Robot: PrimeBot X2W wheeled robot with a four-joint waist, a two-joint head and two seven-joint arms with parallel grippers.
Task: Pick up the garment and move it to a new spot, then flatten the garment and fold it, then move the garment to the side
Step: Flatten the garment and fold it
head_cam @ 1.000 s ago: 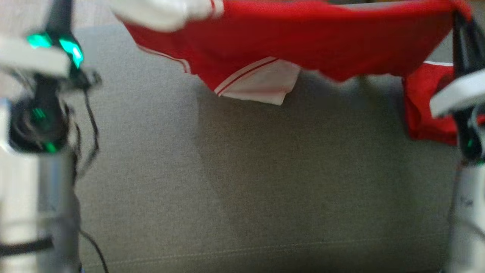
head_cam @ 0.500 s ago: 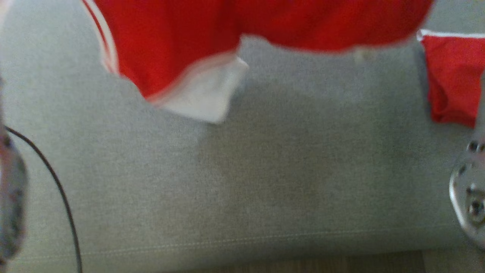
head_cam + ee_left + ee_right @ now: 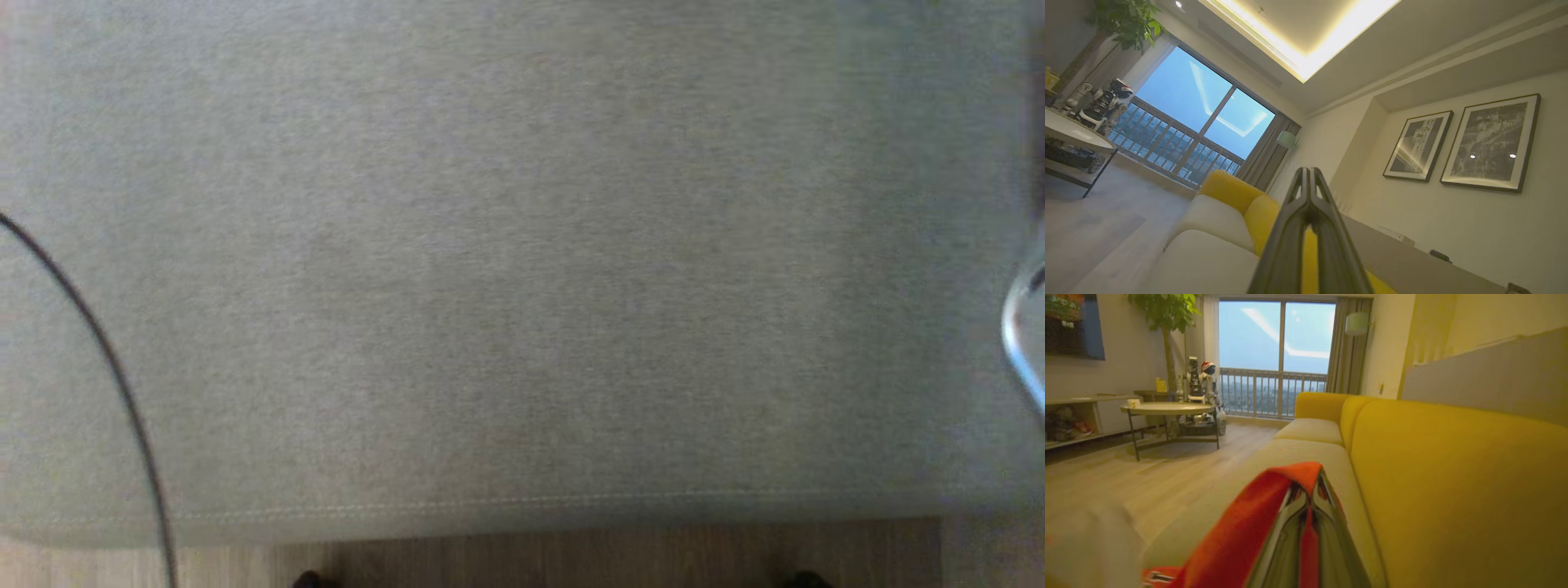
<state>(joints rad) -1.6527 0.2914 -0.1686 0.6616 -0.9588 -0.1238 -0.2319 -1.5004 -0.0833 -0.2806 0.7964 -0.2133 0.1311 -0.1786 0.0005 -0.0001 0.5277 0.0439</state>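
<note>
The garment (image 3: pixel 1237 535) is red cloth with a white trim, seen in the right wrist view. It is draped over my right gripper (image 3: pixel 1308 482), which is shut on it, with a strip of red showing between the fingers. Its remaining cloth hangs off to the lower left of that view, blurred. My left gripper (image 3: pixel 1308 173) is shut, fingers pressed together and pointing up toward the wall and ceiling, with no cloth on it. In the head view a bare grey seat cushion (image 3: pixel 522 245) lies below.
A yellow sofa back (image 3: pixel 1453 477) runs along the right of the grey seat. A dark cable (image 3: pixel 106 359) curves over the cushion's left side, and a silver arm part (image 3: pixel 1024 343) shows at the right edge. Wooden floor (image 3: pixel 571 555) lies past the front seam. A round table (image 3: pixel 1167 408) stands farther off.
The red garment that hung across the top of the head view has left that picture. The left arm has gone from its left side. The view has also shifted a little toward the cushion's front edge.
</note>
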